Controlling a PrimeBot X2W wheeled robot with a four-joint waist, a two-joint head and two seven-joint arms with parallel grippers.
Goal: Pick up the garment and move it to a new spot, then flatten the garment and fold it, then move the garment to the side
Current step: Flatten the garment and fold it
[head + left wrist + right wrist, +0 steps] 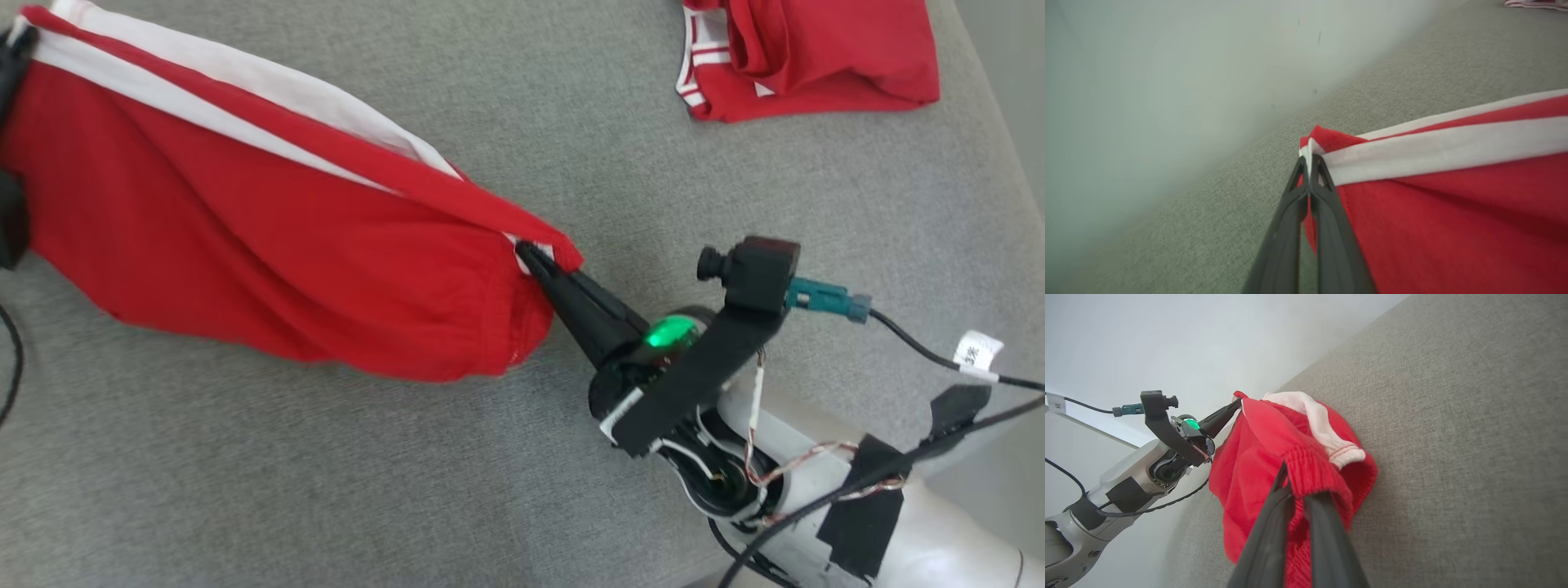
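Garment (269, 245) hung stretched between both grippers over the grey surface (571, 122), long axis running far left to near right. At the far-left end the left gripper (1308, 161) was clamped shut on the white-striped corner. At the near-right end the right gripper (531, 255) was pinched shut on the waistband. The lower edge probably brushed the surface; contact was unclear. Laying it flat would call for both arms lowering together along that axis. A second garment (808, 57) lay far right, well apart.

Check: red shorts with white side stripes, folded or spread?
Neither: the red shorts hang stretched between the left gripper and right gripper, creased, not flat.
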